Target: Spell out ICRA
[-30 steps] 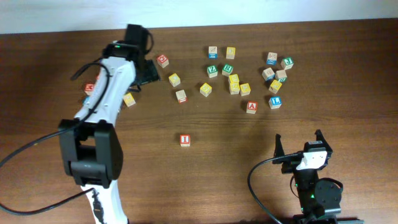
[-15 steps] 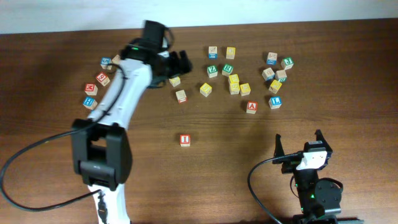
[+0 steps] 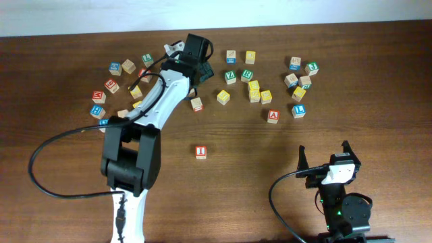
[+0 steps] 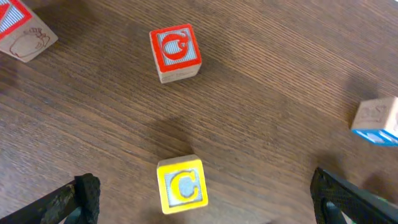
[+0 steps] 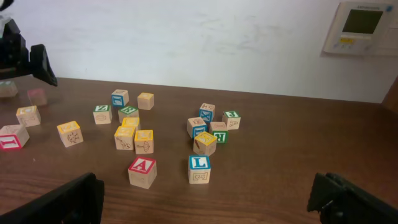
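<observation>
My left gripper (image 4: 208,196) is open and hovers over the yellow C cube (image 4: 181,185), which lies between its spread fingers, nearer the left one and untouched. In the overhead view the left gripper (image 3: 200,67) and its arm hide that cube. The red I cube (image 3: 200,152) sits alone mid-table. The red A cube (image 3: 273,116) (image 5: 142,171) lies right of centre. A green cube (image 3: 247,75) that looks like the R sits in the far middle group. My right gripper (image 3: 324,155) (image 5: 208,199) is open and empty at the near right.
A red G cube (image 4: 176,53) lies just beyond the C, and a blue-faced cube (image 4: 376,121) off to its right. Loose cubes cluster at the far left (image 3: 111,86) and far right (image 3: 299,81). A blue L cube (image 5: 199,169) sits beside the A.
The left arm has swung right from the far-left cube cluster, across the red G cube, to above the C cube. The right arm has not moved, and no cube has shifted.
</observation>
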